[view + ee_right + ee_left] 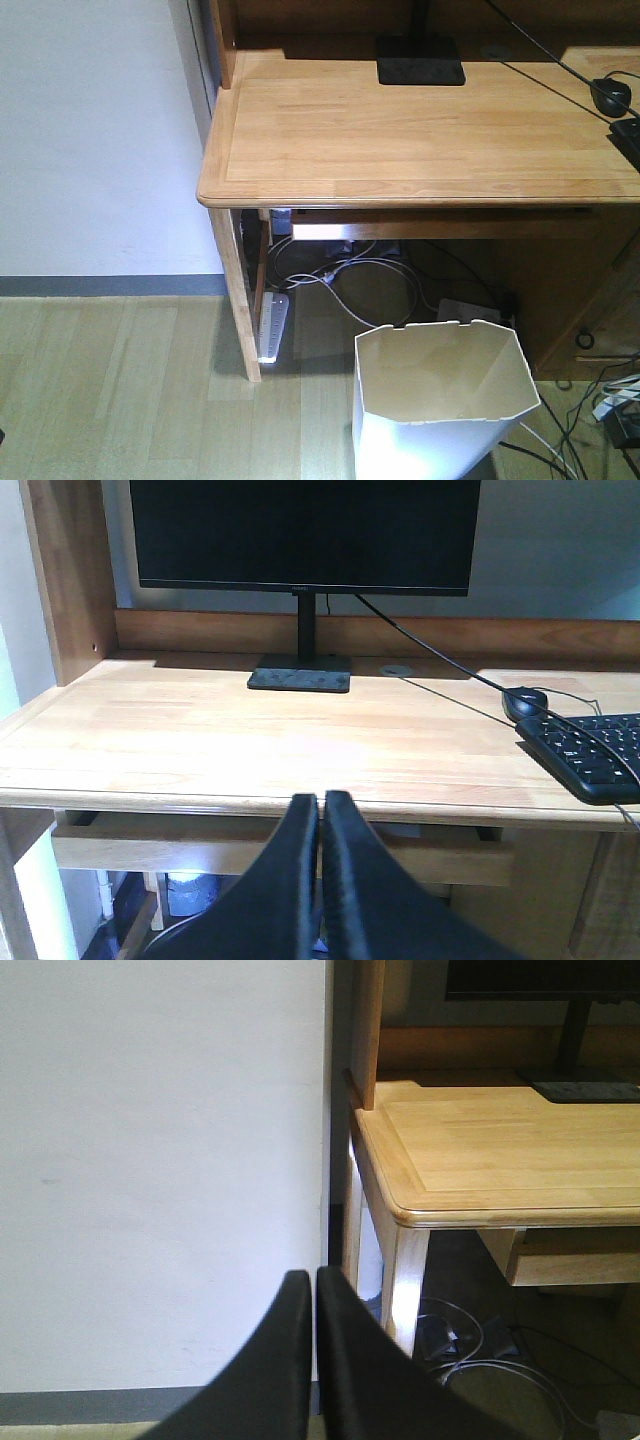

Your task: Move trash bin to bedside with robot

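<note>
The white trash bin (pixel 440 400) stands upright on the wooden floor at the bottom right of the front view, just in front of the desk's underside, its cream inside showing and nothing in it. No arm or gripper shows in the front view. In the left wrist view my left gripper (pixel 313 1285) is shut with nothing between its fingers, pointing at the white wall beside the desk leg. In the right wrist view my right gripper (pixel 320 805) is shut and holds nothing, held level with the desk's front edge. The bedside is out of view.
A light wooden desk (pixel 400 130) fills the upper right, carrying a monitor (pixel 300 535), a mouse (pixel 523 702) and a keyboard (pixel 590 750). Cables and a power strip (pixel 272 325) lie under it. A white wall (pixel 90 130) stands at left above bare floor (pixel 110 390).
</note>
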Robot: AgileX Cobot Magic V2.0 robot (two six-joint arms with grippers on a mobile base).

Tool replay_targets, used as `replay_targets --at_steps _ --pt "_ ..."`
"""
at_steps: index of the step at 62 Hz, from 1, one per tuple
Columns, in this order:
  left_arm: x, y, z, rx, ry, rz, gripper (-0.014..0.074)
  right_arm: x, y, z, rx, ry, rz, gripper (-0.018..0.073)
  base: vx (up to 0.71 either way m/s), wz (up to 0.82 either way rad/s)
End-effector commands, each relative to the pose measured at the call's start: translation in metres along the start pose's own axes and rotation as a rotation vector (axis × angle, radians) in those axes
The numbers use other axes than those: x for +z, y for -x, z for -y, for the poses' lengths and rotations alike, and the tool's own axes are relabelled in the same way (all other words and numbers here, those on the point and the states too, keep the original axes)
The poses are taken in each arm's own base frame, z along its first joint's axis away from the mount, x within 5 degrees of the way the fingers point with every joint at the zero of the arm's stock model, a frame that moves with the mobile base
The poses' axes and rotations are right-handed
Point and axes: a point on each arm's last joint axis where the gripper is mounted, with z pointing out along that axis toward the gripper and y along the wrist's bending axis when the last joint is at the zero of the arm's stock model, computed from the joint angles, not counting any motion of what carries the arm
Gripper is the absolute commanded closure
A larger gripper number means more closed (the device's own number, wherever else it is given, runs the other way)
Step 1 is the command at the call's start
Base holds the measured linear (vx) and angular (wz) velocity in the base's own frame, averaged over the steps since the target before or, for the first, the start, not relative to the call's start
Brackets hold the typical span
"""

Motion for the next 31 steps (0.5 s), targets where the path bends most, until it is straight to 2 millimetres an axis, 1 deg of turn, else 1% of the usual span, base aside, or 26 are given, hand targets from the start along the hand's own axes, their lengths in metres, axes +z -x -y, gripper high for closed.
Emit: replay_targets --at_steps 1,31 --pt "0.0015 -0.0024 0.0001 -0.012 -0.009 0.054 0.0602 0.0 0.0011 0.0003 -0.012 -0.005 0.066 0.057 0.0 0.0" --pt "0.0015 -0.0024 0.0001 -0.012 -0.009 0.054 0.0602 0.0 0.0011 0.0003 -0.012 -0.005 0.066 0.057 0.0 0.0"
